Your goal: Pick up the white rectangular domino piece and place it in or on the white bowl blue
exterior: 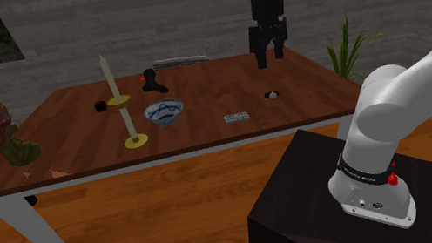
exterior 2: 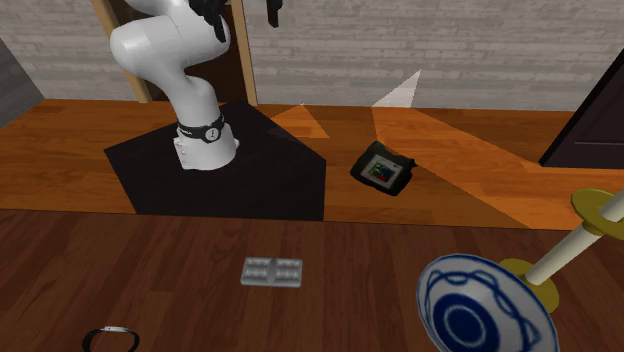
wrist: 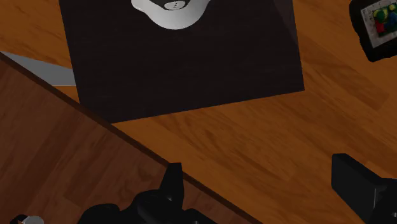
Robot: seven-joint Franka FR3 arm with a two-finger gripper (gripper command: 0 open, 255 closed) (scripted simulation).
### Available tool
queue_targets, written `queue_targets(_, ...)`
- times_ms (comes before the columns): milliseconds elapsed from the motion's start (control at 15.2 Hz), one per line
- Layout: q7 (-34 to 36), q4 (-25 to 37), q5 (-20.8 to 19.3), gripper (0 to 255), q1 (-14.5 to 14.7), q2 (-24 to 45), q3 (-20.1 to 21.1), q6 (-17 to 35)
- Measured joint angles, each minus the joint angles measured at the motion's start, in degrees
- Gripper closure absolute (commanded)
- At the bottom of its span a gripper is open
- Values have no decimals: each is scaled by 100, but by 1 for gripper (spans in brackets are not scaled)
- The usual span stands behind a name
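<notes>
Nothing of the task is done yet, by the look of it. The all-black two-finger claw (exterior: 271,57) hangs high over the stand-side edge of the brown wooden table (exterior: 76,141), released, its fingers standing apart with nothing between them. The flat, pale grey rectangular domino (exterior: 237,117) with raised pips lies on the tabletop well below the claw, farther from the stand and a little to the shoulder view's left of it.

The round white bowl with blue painted bands (exterior: 164,111) sits upright farther from the claw on that same side, past the domino and apart from it. It is the one container here, and it holds nothing (the second exterior view looks straight into it: painted rings, bare bottom).

So everything is left: coming down on the domino, closing on it, lifting, carrying it over and letting go. The piece is thin and lies flat, so I judge the grasp to be the delicate part. A tall cream candle in a yellow holder (exterior: 119,100) stands just beyond the bowl from the claw and might be knocked during the carry.
</notes>
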Motion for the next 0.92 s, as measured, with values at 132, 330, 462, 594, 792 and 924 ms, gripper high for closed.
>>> queue_targets(132, -98, -54, -43, 0, 8, 27, -37, 85)
queue_targets(330, -628, -391, -269, 0, 48, 121, -235, 545)
queue_targets(462, -1039, -626, -449, 0, 64, 233, -400, 935)
queue_targets(594, -1446, -813, -619, 0, 82, 391, -564, 1325)
queue_targets(792, -2052, -1004, -862, 0, 107, 731, -818, 1933)
queue_targets(924, -2428, -1083, -991, 0, 135, 987, -967, 2332)
